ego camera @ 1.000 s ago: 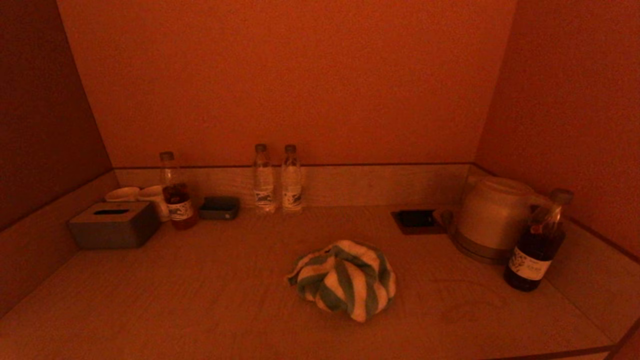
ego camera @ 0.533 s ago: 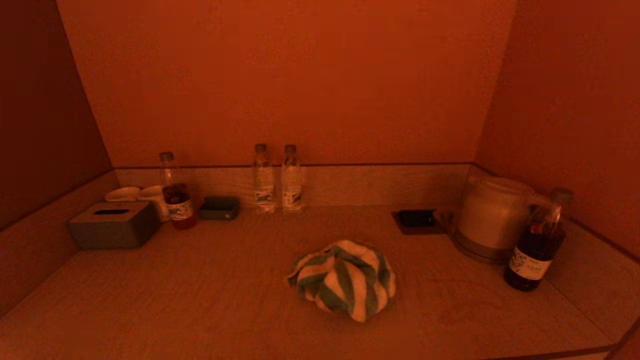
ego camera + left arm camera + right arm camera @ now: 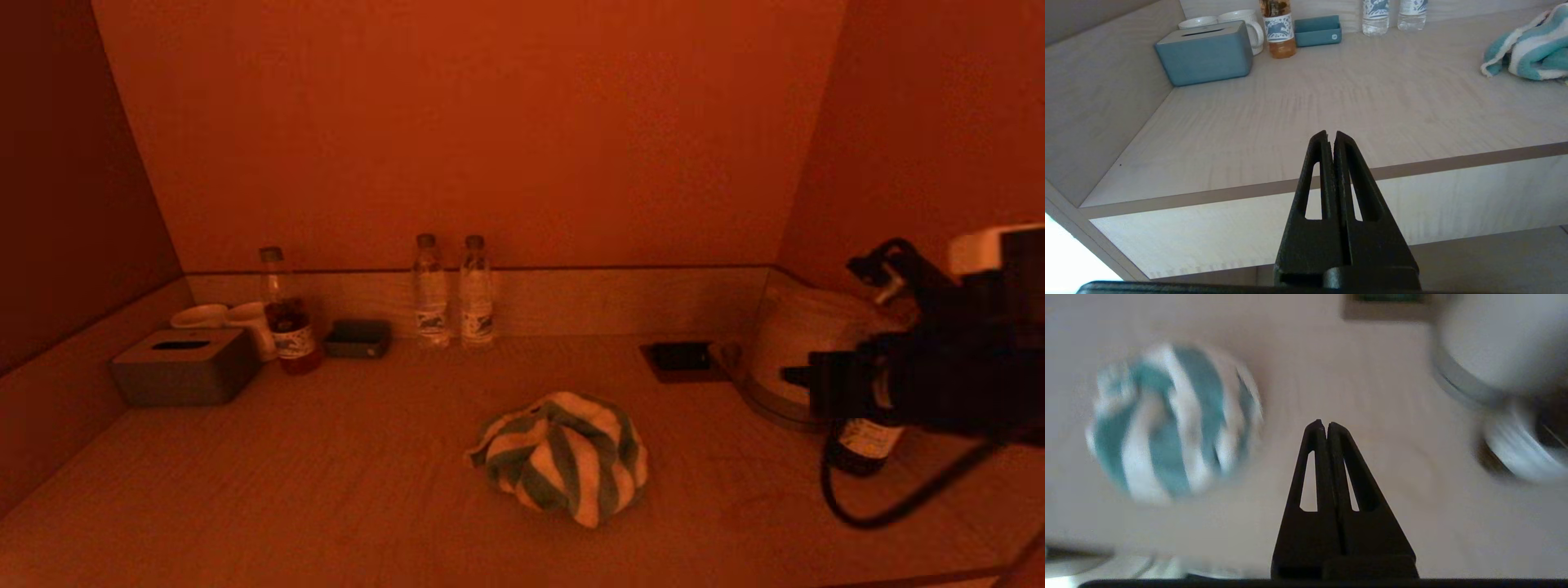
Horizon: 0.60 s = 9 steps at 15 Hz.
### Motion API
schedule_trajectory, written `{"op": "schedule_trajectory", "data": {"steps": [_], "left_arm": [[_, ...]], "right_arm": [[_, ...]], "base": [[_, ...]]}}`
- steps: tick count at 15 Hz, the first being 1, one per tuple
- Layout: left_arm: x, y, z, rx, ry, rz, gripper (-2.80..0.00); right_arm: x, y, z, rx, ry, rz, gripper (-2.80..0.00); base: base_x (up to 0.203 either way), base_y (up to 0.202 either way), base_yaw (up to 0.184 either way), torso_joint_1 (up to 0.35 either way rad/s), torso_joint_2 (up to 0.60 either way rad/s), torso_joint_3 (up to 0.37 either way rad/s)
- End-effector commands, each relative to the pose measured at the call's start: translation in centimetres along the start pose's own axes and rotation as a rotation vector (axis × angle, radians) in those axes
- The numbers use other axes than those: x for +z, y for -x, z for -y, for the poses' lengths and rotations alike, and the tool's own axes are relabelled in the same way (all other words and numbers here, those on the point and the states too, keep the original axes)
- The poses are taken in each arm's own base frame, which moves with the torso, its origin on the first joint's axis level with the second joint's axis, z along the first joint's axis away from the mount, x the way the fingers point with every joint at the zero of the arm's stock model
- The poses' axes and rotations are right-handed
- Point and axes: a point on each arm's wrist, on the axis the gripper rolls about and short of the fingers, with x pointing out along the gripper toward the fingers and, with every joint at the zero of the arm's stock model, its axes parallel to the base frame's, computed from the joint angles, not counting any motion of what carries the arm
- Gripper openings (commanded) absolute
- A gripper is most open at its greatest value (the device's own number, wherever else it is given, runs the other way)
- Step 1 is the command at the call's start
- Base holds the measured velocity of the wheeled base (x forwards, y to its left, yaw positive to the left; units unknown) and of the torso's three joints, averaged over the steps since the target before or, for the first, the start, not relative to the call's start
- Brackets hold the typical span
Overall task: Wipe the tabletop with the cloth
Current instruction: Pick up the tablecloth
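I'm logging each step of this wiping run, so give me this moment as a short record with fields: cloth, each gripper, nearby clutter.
cloth: striped cloth lies bunched mid-tabletop, untouched
right gripper: right gripper shut, empty, above the tabletop between cloth and kettle
left gripper: left gripper shut, empty, off the tabletop's front edge
right-side clutter: kettle, dark bottle partly hidden by the right arm
back clutter: two water bottles, tissue box, cups
wiping: not yet begun

Hotel-room minibar nook: kettle (image 3: 796, 351), water bottles (image 3: 453, 290), cups (image 3: 224, 318), tissue box (image 3: 186, 367).
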Motion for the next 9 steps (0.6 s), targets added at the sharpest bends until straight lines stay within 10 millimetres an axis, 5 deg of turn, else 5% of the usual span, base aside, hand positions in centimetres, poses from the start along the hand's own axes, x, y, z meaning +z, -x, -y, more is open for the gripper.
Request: {"op": "schedule_trajectory", "data": {"steps": [1,3,7,9], "left_arm": [[0.0,0.0,0.0,0.000,0.000,0.000,-2.80],[0.0,0.0,0.0,0.000,0.000,0.000,-2.80],[0.0,0.0,0.0,0.001,0.000,0.000,-2.80],[0.0,0.0,0.0,0.001,0.000,0.000,-2.80]], "right_arm": [[0.1,-5.1,0.3,0.038,-0.073,-0.076,-2.80],[0.2,-5.2,0.2,0.043,-0.081,-0.081,-2.80],[-0.1,-11.2,-5.8,0.185,-0.104,-0.232,-2.80],[-0.4,-11.2,-7.1,0.207,-0.103,-0.267,-2.80]], "base": [[0.000,0.000,0.000,0.000,0.00,0.000],[0.000,0.000,0.000,0.000,0.00,0.000],[0.000,0.000,0.000,0.000,0.00,0.000],[0.000,0.000,0.000,0.000,0.00,0.000]]}}
